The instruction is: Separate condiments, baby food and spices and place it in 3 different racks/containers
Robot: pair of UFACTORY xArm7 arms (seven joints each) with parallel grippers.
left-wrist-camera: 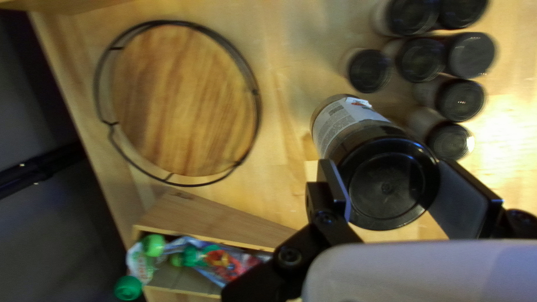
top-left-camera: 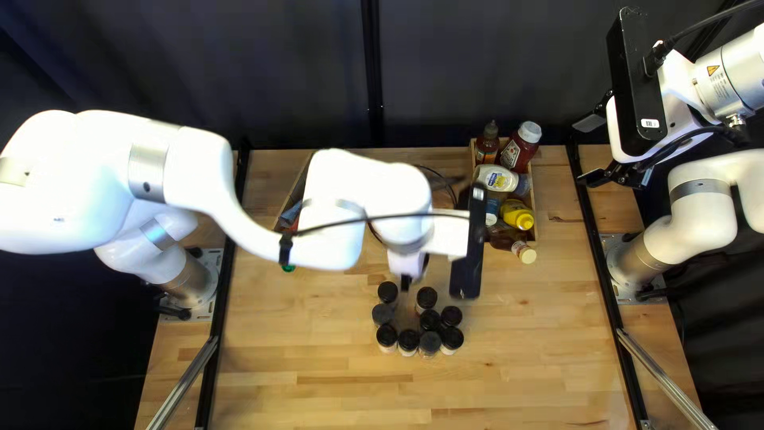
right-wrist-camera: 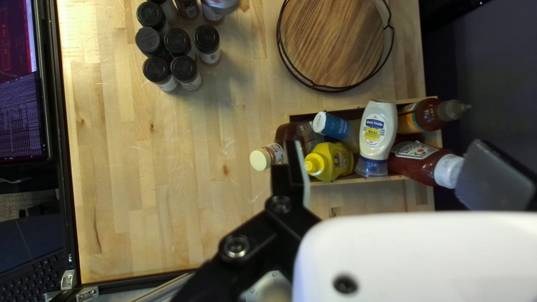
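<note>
My left gripper (top-left-camera: 407, 279) grasps a black-lidded jar (left-wrist-camera: 389, 184); neighbouring jars (top-left-camera: 408, 342) crowd lower centre, top left view. My right gripper (top-left-camera: 590, 150), upper right, stands spread. My left arm (top-left-camera: 199, 171) partly masks the wire-rimmed tray (left-wrist-camera: 184, 100).

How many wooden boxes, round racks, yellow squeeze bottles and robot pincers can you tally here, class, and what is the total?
Wooden boxes: 2
Round rack: 1
Yellow squeeze bottle: 1
Pincers: 2
Total: 6
</note>
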